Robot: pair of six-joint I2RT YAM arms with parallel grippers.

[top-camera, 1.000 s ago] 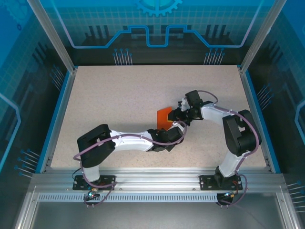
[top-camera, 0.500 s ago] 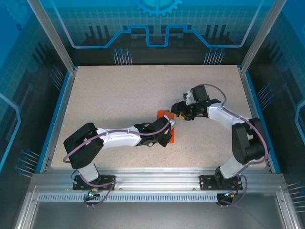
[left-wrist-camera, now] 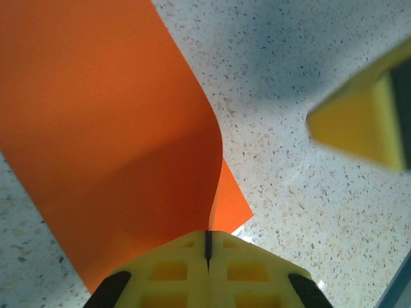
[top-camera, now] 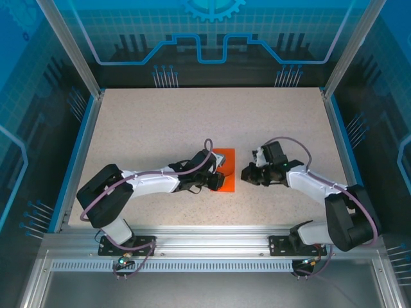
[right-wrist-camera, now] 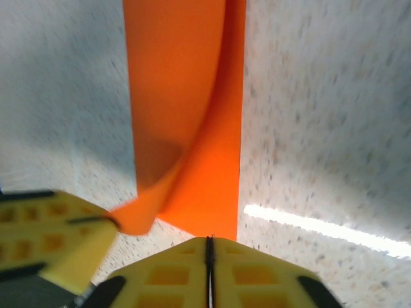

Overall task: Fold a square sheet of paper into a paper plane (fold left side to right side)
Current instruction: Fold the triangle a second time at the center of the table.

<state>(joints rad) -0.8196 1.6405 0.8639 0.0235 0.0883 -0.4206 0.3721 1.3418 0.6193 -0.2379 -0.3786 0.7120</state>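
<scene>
— Orange paper (top-camera: 228, 162) lies mid-table (top-camera: 148, 128), doubled over but not creased; the top layer bows up in a soft curve. What worries you?
— That curve. The left gripper (left-wrist-camera: 207, 239) is closed and seems to pinch the flap's corner. Were it to let go before the fold is pressed, I'd expect the flap to spring open.
— And alignment?
— From the right wrist, the flap's edge falls short of the lower layer's right edge and runs at a slant to it. Pressing now would likely set a crooked crease.
— The right gripper (top-camera: 246, 174)?
— Shut, nothing in it, its tip just beside the paper's right edge; touching or not, I cannot tell. If it pushes in along the table, the thin paper could slide or buckle, since one pinched corner is all that anchors it.
— Arm poses?
— Left arm lies low and long from its base toward the centre, wrist over the paper's near left part. Right arm is folded, elbow out near the table's right edge, forearm reaching inward, low, fingers aimed at the paper.
</scene>
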